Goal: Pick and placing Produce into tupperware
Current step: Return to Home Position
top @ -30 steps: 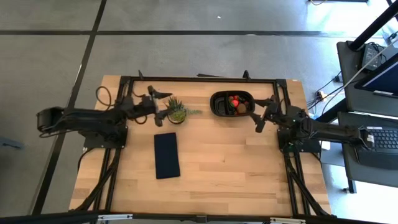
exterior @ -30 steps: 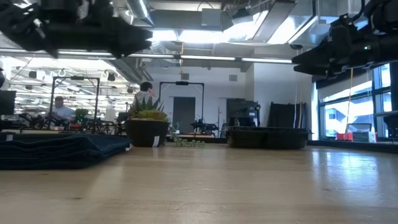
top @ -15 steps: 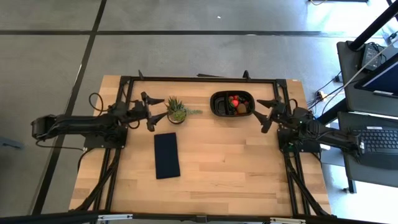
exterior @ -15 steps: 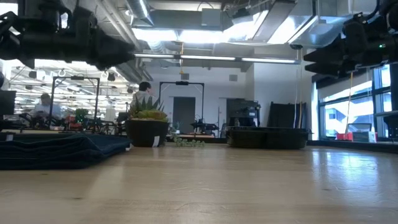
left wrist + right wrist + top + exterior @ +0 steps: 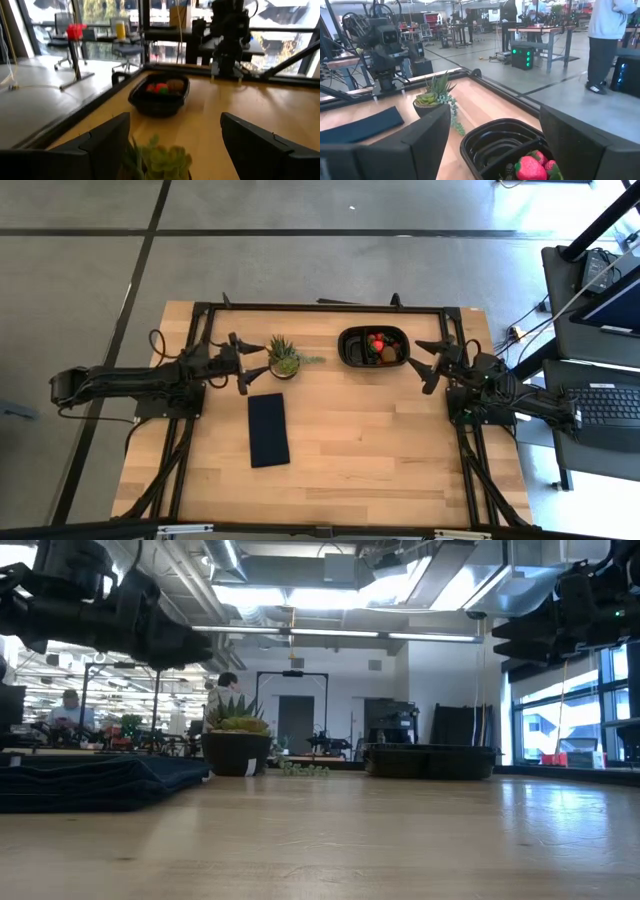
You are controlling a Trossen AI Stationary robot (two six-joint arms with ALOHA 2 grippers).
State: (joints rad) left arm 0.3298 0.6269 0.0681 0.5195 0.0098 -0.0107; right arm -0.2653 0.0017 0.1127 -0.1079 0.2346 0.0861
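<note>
The black oval tupperware (image 5: 373,347) sits near the table's far edge. It holds the produce: red strawberry-like pieces (image 5: 530,167) and a brownish piece (image 5: 174,85). My left gripper (image 5: 240,365) hangs open and level above the table, just left of a small potted plant (image 5: 284,357). My right gripper (image 5: 425,365) hangs open and level, just right of the tupperware. Each gripper points at the middle of the table. Nothing lies between the fingers of either one.
A flat dark rectangular pad (image 5: 268,429) lies on the wood in front of the plant. A black frame (image 5: 320,307) runs along the table's edges. The plant's trailing sprig (image 5: 455,120) lies toward the tupperware. A person (image 5: 610,40) stands in the room beyond the table.
My left gripper has drawn back from the plant toward the table's left edge and sunk lower, still open. My right gripper has pulled back a little from the tupperware toward the table's right edge, also still open. The produce and the tupperware have stayed put.
</note>
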